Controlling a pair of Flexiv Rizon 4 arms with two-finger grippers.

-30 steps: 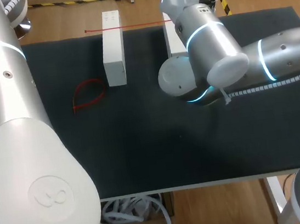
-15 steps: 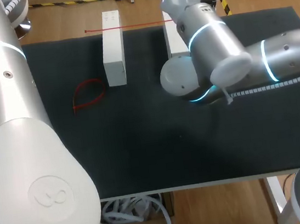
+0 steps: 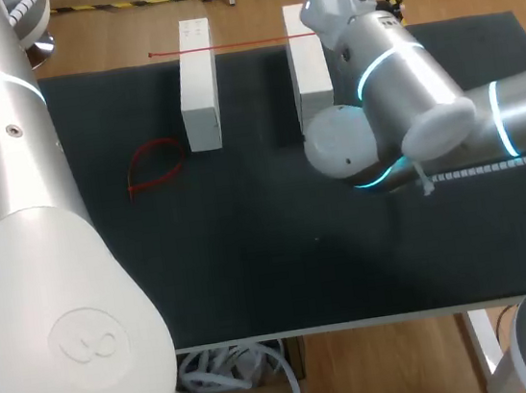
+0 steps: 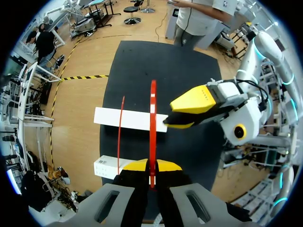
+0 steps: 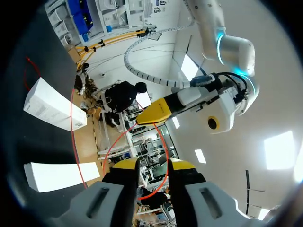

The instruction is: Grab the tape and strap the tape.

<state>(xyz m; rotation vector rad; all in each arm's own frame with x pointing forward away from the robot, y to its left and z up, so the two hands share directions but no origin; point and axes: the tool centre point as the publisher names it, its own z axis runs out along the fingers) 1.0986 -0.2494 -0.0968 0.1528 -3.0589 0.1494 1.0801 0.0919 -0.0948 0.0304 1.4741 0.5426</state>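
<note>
Left gripper (image 4: pixel 151 166) is clamped on a red tape (image 4: pixel 152 123), with both yellow tips pressed against it from either side. The tape is a thin, flat red strip that juts straight ahead of the fingers, held up off the table above the two white blocks. In the head view the left arm (image 3: pixel 26 237) fills the left side and its gripper is out of sight. A round embossed mark (image 3: pixel 88 341) sits on the arm's shell, with no legible writing.

Just right of that arm, a looped red tape (image 3: pixel 154 165) lies curled loosely on the black mat (image 3: pixel 254 275), apart from the blocks. Next comes the left white block (image 3: pixel 197 87), then a lane of bare mat, then the right white block (image 3: pixel 309 64). The two blocks lie lengthwise, side by side, with their far ends at the mat's far edge. A straight red tape (image 3: pixel 224 45) lies across both far ends. Small print shows on the left block's top, too small to read. A broad stretch of mat runs from the blocks to the near edge.

The right arm (image 3: pixel 406 100) comes in from the right, over the mat beside the right block. On the right gripper (image 5: pixel 154 165) the fingers stand parted and the held tape passes through the gap. In the left wrist view its tips sit just beside that tape.
</note>
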